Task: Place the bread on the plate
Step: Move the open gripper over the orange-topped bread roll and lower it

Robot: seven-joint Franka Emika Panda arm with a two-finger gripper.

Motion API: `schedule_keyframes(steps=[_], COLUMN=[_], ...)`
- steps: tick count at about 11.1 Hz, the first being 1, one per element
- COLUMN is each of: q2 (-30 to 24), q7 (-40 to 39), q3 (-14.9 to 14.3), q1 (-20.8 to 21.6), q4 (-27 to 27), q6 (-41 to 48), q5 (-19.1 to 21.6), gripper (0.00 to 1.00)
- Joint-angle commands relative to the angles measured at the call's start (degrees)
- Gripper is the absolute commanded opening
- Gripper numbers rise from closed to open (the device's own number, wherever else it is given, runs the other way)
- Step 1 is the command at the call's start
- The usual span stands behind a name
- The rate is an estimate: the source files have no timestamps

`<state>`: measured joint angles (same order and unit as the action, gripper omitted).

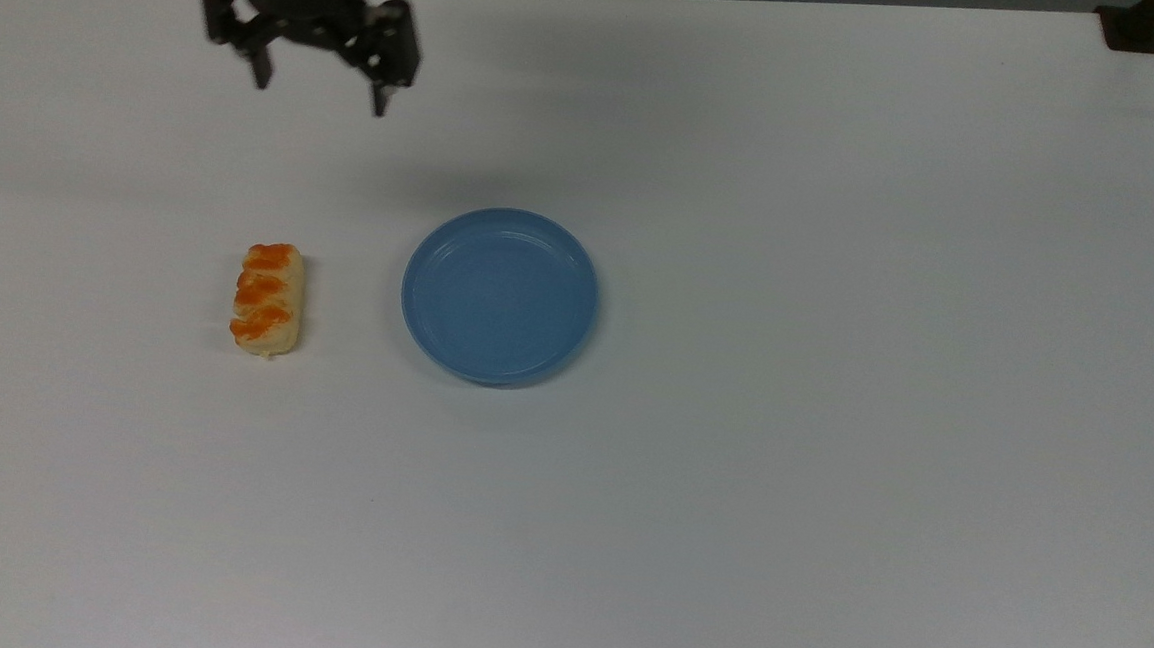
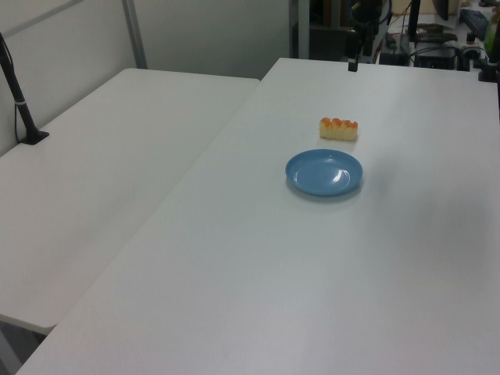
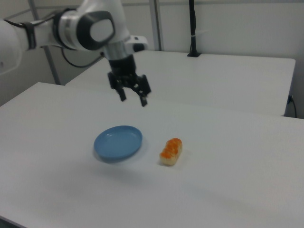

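The gripper (image 1: 318, 96) hangs spread and empty while the bread (image 1: 266, 298), likely light and soft, lies mid-surface beside the plate (image 1: 499, 296); pinch its long sides gently.

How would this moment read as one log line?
tool: open, in the air, holding nothing | bread: on table | plate: bare | bread beside plate, apart

top view overhead; side views face roughly at right angles.
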<state>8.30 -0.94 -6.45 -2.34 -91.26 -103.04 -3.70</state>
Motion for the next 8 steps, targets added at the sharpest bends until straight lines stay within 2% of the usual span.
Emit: schedule_keyframes(steps=[1, 5, 8], q2=[6.2, 18.0, 23.1], q7=[-2.8, -5.9, -5.6], q3=[-6.2, -7.9, -7.8], q1=[-0.1, -1.8, -1.0], q4=[-1.0, -1.2, -2.5], q6=[-9.3, -19.3, -26.1], q5=[0.5, 0.2, 0.2], gripper=[1.00, 1.00, 1.00])
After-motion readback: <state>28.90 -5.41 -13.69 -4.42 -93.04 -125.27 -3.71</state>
